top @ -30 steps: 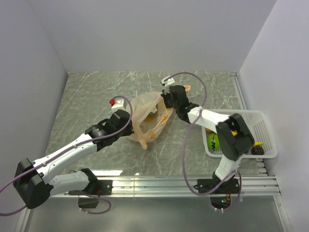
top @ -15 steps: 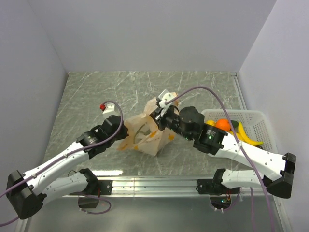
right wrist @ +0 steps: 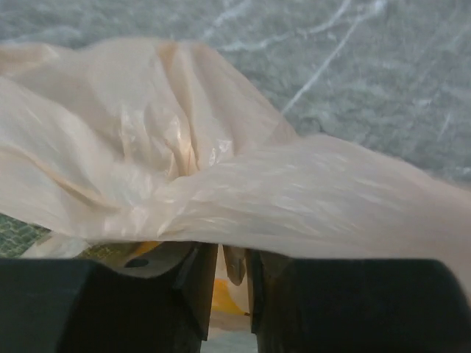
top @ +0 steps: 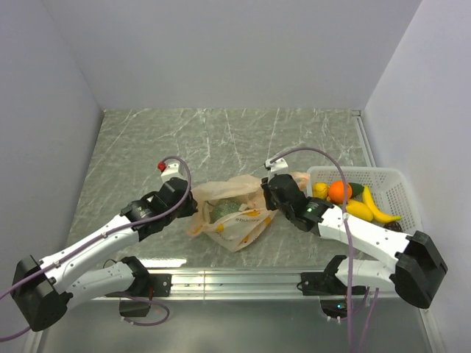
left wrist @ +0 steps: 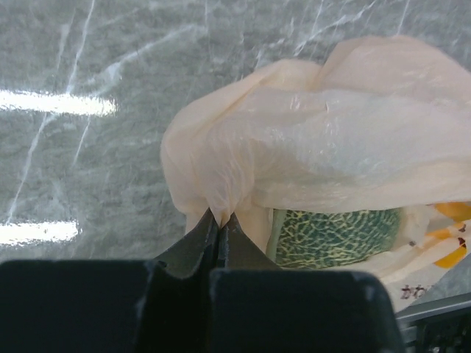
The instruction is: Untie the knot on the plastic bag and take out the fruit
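The pale orange plastic bag (top: 234, 218) stands open between my grippers. Its mouth gapes and the netted melon (top: 223, 208) shows inside. I see no knot. My left gripper (top: 193, 204) is shut on a pinch of the bag's left edge. In the left wrist view the left gripper (left wrist: 221, 218) holds the bag film (left wrist: 331, 140) just left of the melon (left wrist: 335, 237). My right gripper (top: 266, 197) is at the bag's right end. In the right wrist view the bag (right wrist: 184, 147) drapes over the right gripper (right wrist: 227, 257), hiding its tips. Its jaws stand a narrow gap apart with a fold of plastic between them.
A white mesh basket (top: 401, 176) stands at the right edge, close to my right arm. It holds an orange (top: 338, 191), a lemon (top: 320, 190), a banana (top: 377, 206) and other fruit. The side walls stand left and right of the marbled table.
The bag was held up and bunched between the grippers; now it is stretched open. My right arm has swung toward the near side of the table. The left gripper keeps its pinch.
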`<state>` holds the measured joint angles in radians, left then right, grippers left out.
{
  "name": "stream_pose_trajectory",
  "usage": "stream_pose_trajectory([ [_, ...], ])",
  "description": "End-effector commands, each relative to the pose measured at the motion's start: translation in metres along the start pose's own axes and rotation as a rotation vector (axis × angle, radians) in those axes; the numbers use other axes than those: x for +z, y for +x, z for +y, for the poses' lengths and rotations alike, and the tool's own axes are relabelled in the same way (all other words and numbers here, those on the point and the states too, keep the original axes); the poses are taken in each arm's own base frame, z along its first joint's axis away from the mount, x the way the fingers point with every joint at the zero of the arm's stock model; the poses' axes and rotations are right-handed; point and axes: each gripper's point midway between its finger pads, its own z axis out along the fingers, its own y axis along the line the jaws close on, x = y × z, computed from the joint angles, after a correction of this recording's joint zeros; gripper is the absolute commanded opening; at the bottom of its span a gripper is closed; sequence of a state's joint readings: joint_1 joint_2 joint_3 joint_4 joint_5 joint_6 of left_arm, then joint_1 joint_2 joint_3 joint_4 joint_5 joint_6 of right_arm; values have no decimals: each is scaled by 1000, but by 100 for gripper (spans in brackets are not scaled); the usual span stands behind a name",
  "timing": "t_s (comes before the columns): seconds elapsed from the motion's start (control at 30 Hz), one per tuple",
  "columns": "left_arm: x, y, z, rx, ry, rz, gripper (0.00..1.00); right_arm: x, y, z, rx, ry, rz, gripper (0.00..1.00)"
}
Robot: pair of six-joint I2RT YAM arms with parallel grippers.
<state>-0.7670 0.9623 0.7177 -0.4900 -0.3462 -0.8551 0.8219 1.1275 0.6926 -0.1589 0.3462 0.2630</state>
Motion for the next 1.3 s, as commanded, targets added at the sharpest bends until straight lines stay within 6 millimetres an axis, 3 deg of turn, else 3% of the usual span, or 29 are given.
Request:
stream_pose_trajectory([
  [0.0,6,9,-3,-7,17,37,1,3,15,7,51,-18,69,39],
  [0.03,7,11,-4,-6,18,42,0,-1,11,9,38,-20,60,52],
  [0.13,7,4,-11,-14,32,28,1,-26,-21,29,-30,-75,-23,66],
  [0.17,5,-1,-14,-18,41,15,1,-38,-44,36,-36,-91,-75,66],
  [0.27,3,-10,-23,-19,62,-4,1,-74,-80,63,-93,-203,-167,67],
  [0.4,6,-8,-26,-17,70,9,1,-105,-105,92,-79,-342,-244,67],
  [0.5,10,0,-24,-21,71,29,0,-116,-110,113,-39,-419,-271,67],
  [0.67,15,9,-19,-35,64,44,1,-108,-98,112,1,-381,-252,68],
  [0.8,14,8,-22,-49,78,40,1,-130,-96,148,11,-615,-237,68],
  [0.93,10,3,-24,-60,85,23,0,-103,-63,148,17,-552,-118,67],
  [1.0,6,-1,-25,-65,92,9,0,-96,-56,154,23,-560,-98,67],
  [1.03,5,-3,-25,-68,96,4,0,-85,-43,154,19,-549,-75,68],
  [1.1,1,-5,-25,-70,99,-5,0,-73,-42,149,66,-511,-95,70],
  [1.2,-3,-10,-22,-67,90,-22,0,-45,-22,122,100,-360,-30,71],
  [1.27,-5,-11,-16,-62,66,-29,1,-41,-26,102,99,-248,-38,71],
])
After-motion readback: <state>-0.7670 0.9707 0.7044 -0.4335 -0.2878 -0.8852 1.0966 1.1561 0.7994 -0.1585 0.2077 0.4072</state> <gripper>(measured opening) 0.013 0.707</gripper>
